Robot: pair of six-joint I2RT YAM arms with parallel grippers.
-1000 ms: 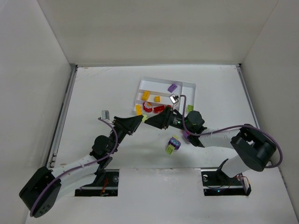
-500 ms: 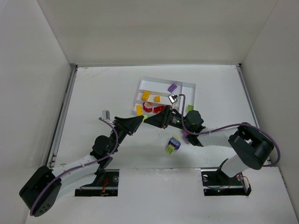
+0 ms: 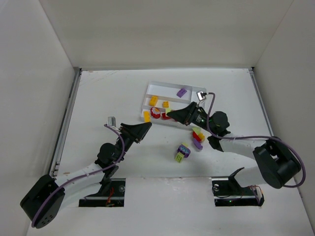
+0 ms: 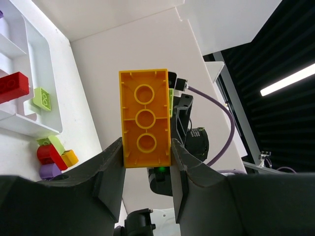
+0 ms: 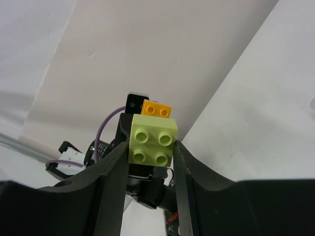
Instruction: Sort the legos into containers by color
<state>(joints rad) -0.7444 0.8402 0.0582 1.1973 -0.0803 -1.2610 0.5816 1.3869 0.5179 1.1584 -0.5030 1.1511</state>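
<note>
From right wrist: lime brick (image 5: 153,141) (clamped)

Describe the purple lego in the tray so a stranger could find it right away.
Look toward the far middle of the table for the white tray. In its far long slot lies one small purple lego. It is the only purple piece seen inside the tray.
</note>
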